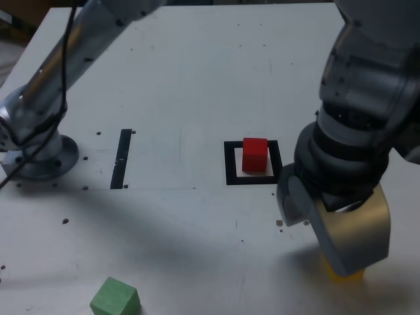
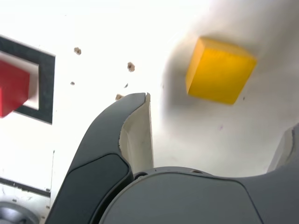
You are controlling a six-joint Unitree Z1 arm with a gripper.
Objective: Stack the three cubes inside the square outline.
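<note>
so the wide-open grey two-jawed gripper (image 2: pixel 220 128) is holding nothing, hovering by the matte yellow cube (image 2: pixel 219 72), while the matte red cube (image 1: pixel 254 155) is already sitting inside the black tape square outline (image 1: pixel 231 164) beyond it, leaving yellow and the matte light-green cube (image 1: pixel 116 298), well apart from the gripper, unstacked.
</note>
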